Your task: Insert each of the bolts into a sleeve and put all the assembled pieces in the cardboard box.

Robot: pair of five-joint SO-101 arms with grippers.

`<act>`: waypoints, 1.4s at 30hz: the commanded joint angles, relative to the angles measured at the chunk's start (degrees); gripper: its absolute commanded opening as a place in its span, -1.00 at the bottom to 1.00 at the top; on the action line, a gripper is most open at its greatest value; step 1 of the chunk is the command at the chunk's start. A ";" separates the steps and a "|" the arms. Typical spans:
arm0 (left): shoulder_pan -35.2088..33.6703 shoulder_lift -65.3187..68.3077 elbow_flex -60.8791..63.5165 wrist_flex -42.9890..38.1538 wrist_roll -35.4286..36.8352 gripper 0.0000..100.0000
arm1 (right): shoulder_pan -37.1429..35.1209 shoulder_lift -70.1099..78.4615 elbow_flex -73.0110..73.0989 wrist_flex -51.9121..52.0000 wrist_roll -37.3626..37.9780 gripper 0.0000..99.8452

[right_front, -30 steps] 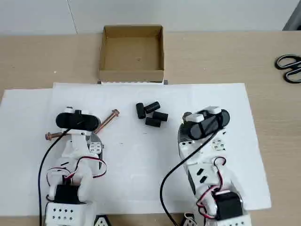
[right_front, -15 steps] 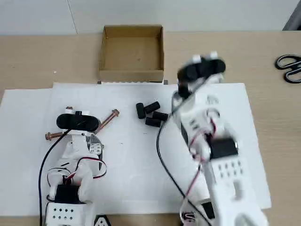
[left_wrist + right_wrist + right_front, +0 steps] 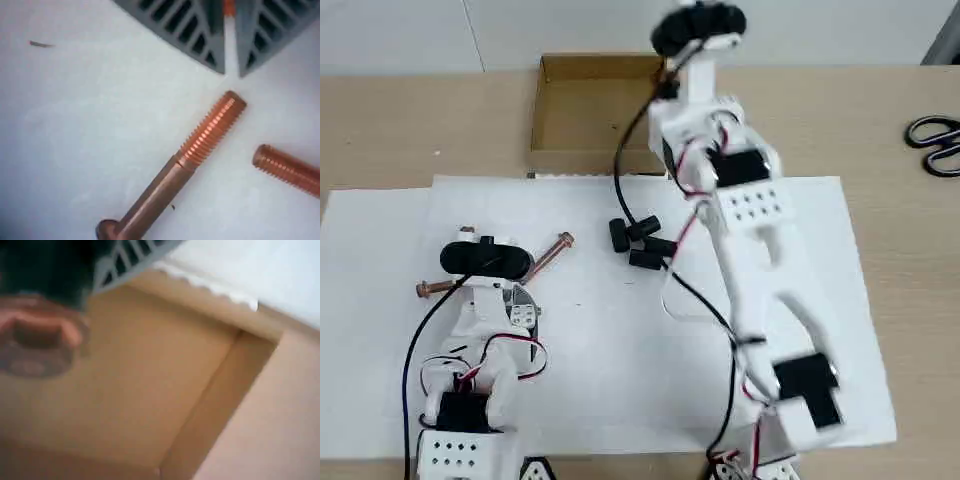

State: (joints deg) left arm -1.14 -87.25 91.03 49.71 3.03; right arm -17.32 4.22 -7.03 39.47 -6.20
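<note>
While the right pincer [image 3: 695,30] clamps a sleeved bolt [image 3: 37,342] over the cardboard box [image 3: 545,110], the left pincer [image 3: 230,70] sits nearly closed, empty, above two bolts [image 3: 195,150] on paper [image 3: 620,350], with loose sleeves [image 3: 642,242] at their 3 o'clock and the box at the sleeves' 12 o'clock.

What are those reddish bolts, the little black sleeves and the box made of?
Bolts: metal, apparently copper-plated; glossy reddish shine, cut threads. Sleeves: matte black, maybe plastic or rubber; can't tell. Box: plain brown cardboard, dull, with a corrugated edge.
</note>
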 commanded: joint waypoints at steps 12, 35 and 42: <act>-0.44 -0.53 -0.22 -1.41 0.00 -0.99 | -0.31 32.40 -38.68 -3.91 -0.35 -0.99; -0.44 -0.53 -0.22 -1.32 0.00 -0.99 | -0.84 44.26 -53.27 6.55 3.34 -0.63; -0.44 -0.53 -0.22 -1.32 0.00 -0.99 | -1.98 40.40 -61.71 26.59 3.25 -0.63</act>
State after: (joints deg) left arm -1.14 -87.25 91.03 49.71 3.12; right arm -18.81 49.67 -63.82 59.87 -3.65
